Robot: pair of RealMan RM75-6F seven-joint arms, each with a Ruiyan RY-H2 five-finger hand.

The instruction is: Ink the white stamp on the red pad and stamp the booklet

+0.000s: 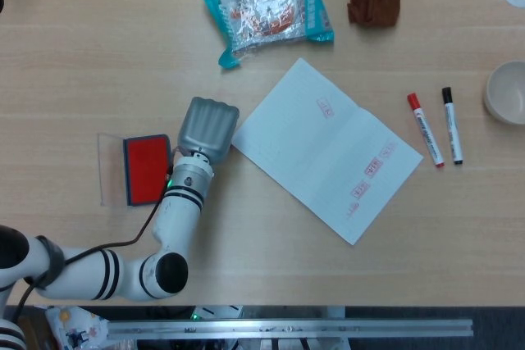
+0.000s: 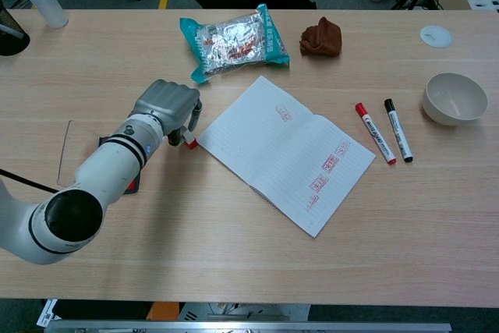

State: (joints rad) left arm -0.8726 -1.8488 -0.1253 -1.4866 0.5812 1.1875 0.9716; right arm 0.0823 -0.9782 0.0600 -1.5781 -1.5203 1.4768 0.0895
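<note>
Left robot hand (image 2: 165, 107): curled around the white stamp (image 2: 189, 138), hovering just left of the booklet's near-left edge.
White stamp: red-tipped, poking out below the fingers, close to the table (image 2: 234, 247).
Red pad (image 1: 145, 168): open on the table, left of the hand.
Booklet (image 1: 326, 147): lies open, several red marks on its pages.
Right robot hand: out of sight.

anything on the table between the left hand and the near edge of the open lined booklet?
Nothing: in the head view only a narrow strip of bare light wooden table separates the left hand from the open white lined booklet. The chest view agrees.
</note>
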